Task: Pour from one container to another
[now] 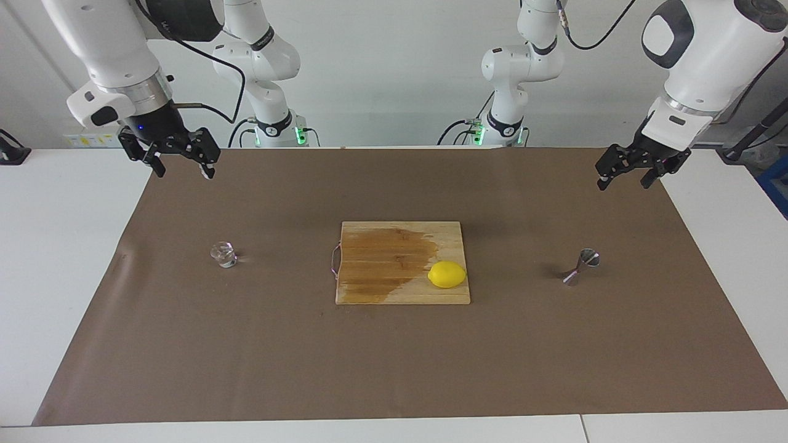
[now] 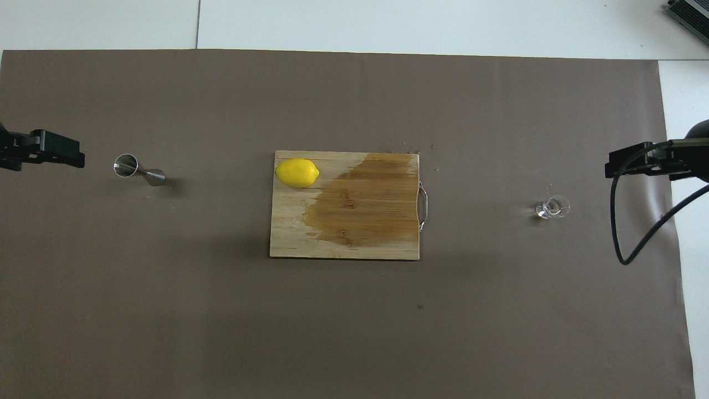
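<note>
The small clear glass cup (image 1: 223, 254) stands on the brown mat toward the right arm's end of the table; it also shows in the overhead view (image 2: 552, 207). The steel hourglass jigger (image 1: 582, 266) stands on the mat toward the left arm's end, also seen from overhead (image 2: 138, 169). My right gripper (image 1: 183, 172) hangs open and empty over the mat's edge, apart from the cup; its tip shows overhead (image 2: 626, 163). My left gripper (image 1: 623, 183) hangs open and empty over the mat's edge, apart from the jigger; its tip shows overhead (image 2: 55, 154).
A wooden cutting board (image 1: 369, 289) with a dark wet stain lies mid-mat between cup and jigger. A yellow lemon (image 1: 447, 274) sits on its corner toward the jigger. A black cable (image 2: 615, 221) hangs from the right arm.
</note>
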Robot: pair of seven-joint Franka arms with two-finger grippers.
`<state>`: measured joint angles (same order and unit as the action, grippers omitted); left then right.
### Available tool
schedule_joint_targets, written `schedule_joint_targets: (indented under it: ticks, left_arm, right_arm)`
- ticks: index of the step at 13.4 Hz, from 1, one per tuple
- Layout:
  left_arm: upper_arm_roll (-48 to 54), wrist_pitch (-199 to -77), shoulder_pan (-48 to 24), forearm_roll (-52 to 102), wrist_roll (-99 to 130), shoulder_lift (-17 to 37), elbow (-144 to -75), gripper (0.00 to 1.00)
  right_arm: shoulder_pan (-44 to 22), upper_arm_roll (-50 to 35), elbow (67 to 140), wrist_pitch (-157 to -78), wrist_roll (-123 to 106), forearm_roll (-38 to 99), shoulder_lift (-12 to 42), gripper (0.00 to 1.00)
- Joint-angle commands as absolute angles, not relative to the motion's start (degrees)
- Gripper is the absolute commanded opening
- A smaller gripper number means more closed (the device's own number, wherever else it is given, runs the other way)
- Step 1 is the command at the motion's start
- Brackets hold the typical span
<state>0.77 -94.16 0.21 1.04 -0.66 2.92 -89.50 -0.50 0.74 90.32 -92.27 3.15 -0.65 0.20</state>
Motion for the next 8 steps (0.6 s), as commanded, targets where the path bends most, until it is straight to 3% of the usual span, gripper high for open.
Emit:
schedule_joint_targets:
  ticks: [1, 8]
  left_arm:
    - [0.4, -94.9, -0.4, 0.0, -1.2, 1.1, -91.6, 1.0]
    - [1.1, -94.1, -0.4, 0.1, -1.1, 0.9, -91.4, 1.0]
  right_arm:
    - [-0.1, 0.8, 92.1, -92.7, 2.5, 0.8, -1.3, 1.0]
    - [-0.1, 0.8, 92.1, -92.7, 2.5, 0.8, -1.3, 1.0]
